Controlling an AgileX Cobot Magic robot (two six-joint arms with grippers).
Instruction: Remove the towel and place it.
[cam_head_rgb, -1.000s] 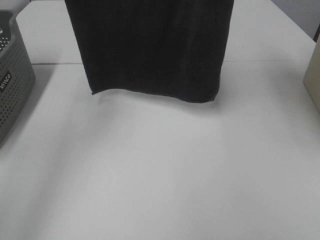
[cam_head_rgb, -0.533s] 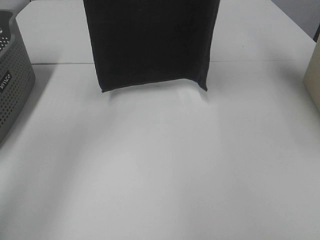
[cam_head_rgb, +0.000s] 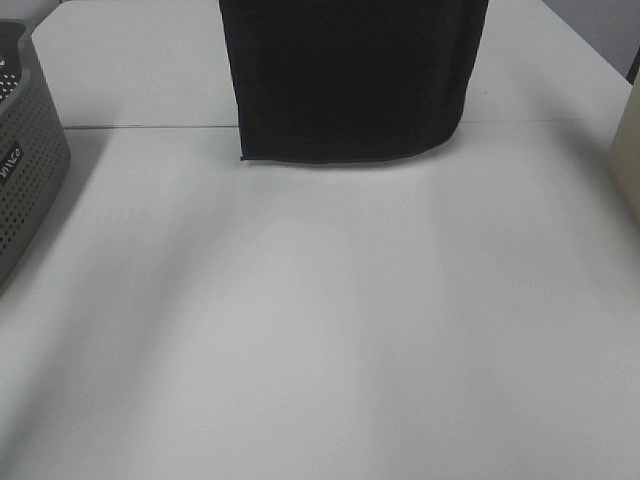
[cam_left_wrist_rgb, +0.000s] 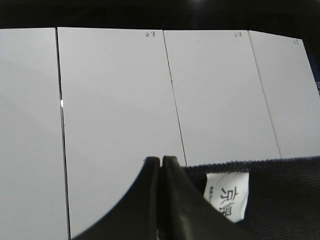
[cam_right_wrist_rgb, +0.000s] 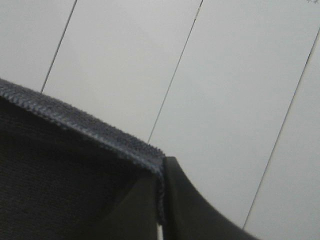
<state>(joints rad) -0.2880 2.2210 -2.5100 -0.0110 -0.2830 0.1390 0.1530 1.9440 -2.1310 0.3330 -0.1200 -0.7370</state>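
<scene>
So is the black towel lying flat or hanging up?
Hanging up. The towel drops like a curtain toward the table, and the right gripper pinches its top edge. Whether its hem touches the table: cannot tell.

table (cam_head_rgb: 320, 350) open on near side; hanging towel (cam_head_rgb: 350, 80) blocks far middle; basket (cam_head_rgb: 25, 175) at left edge; pale object (cam_head_rgb: 628, 150) right

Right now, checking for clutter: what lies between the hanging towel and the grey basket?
Just bare table between towel and basket, in the exterior high view.
</scene>
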